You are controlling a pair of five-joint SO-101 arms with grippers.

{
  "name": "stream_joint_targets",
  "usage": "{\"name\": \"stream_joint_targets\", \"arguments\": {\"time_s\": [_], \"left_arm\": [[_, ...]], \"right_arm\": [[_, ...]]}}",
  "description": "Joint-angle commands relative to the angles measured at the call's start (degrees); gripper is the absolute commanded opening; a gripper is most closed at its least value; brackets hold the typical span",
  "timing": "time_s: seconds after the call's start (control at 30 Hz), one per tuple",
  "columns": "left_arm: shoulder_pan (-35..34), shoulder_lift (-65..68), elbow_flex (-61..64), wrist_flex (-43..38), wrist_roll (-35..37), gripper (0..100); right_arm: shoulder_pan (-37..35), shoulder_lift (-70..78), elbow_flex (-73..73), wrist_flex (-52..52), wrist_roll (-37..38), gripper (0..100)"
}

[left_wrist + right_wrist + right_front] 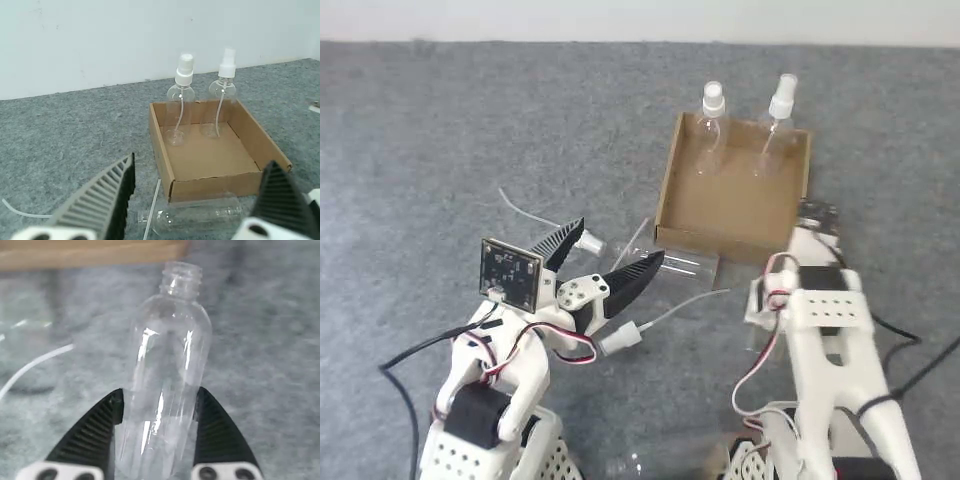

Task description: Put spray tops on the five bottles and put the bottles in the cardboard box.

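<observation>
The cardboard box point(720, 241) lies at the middle right, and two clear bottles with white spray tops point(710, 130) point(775, 125) stand along its far wall. They also appear in the left wrist view point(181, 95) point(223, 90). An uncapped clear bottle point(670, 263) point(195, 218) lies on its side just in front of the box. My left gripper point(605, 262) point(201, 160) hangs open above that bottle, holding nothing. Three loose spray tops point(588, 241) point(620, 338) with thin tubes lie beside it. My right gripper point(160, 392) point(815, 225), by the box's near right corner, is shut on another uncapped bottle point(167, 365).
Grey carpet covers the table. One more clear bottle point(640, 463) lies at the near edge between the two arm bases. A white tube point(35, 365) trails over the carpet near the held bottle. Cables run from both arms along the near edge.
</observation>
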State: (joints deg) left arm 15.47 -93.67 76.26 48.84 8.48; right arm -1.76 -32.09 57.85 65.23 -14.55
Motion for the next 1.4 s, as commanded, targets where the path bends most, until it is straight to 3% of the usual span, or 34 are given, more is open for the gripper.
{"name": "stream_joint_targets", "arguments": {"time_s": [0.0,0.3,0.47,0.73,0.9,1.1,1.37], "left_arm": [[0.1,-1.0,-0.2,-1.7,-0.2,36],[0.1,-1.0,-0.2,-1.7,-0.2,36],[-2.7,-0.6,-0.9,-1.6,0.3,36],[-9.4,4.2,-12.1,6.4,-2.1,36],[-13.5,23.4,-25.9,15.3,-9.7,34],[-18.6,43.8,-40.0,29.3,-17.2,22],[-20.2,55.7,-39.7,22.6,-15.4,21]], "right_arm": [[10.2,-2.0,-0.4,0.4,6.2,3.9],[32.1,-1.4,-6.2,0.8,25.5,3.9],[40.3,-1.2,-10.8,0.0,34.1,3.9],[43.1,3.9,-10.8,-5.2,42.9,3.9],[43.3,8.8,-10.9,-9.4,57.7,3.9],[47.2,9.5,-11.0,-13.5,64.2,3.9],[49.3,12.1,-10.9,-18.1,65.8,3.9]]}}
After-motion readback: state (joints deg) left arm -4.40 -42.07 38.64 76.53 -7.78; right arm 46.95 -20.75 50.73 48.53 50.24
